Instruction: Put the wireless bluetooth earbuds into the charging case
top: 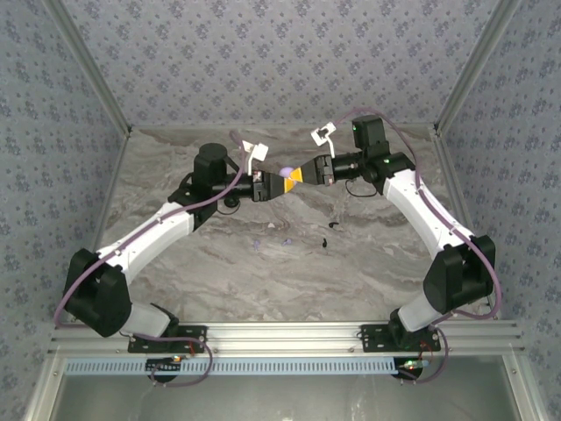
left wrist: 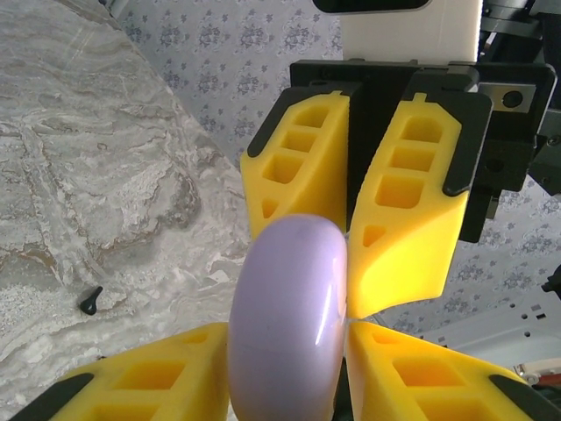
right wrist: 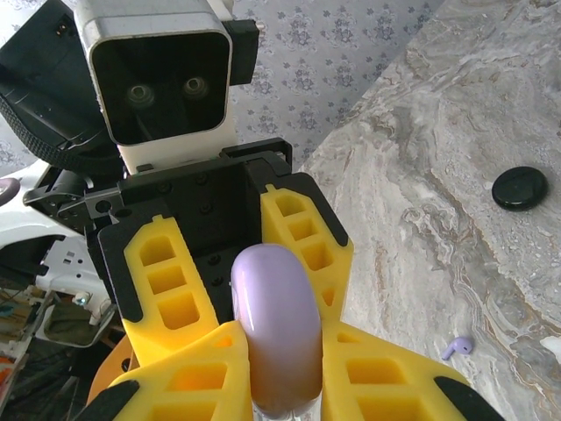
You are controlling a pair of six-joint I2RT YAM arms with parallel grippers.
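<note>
Above the far middle of the table [top: 175,167], the fingers of the left gripper [top: 279,185] and the right gripper [top: 303,174] are closed from opposite sides on the lilac charging case [top: 287,171], which is carried edge-on clear of the surface. The case appears shut, so one grip should be kept firm while the lid is parted slowly and without twist, lest the smooth shell be squeezed out. A lilac earbud [right wrist: 457,347] and a black earbud [left wrist: 90,301], among others, lie loose near the middle of the table, to be collected once the case is open.
</note>
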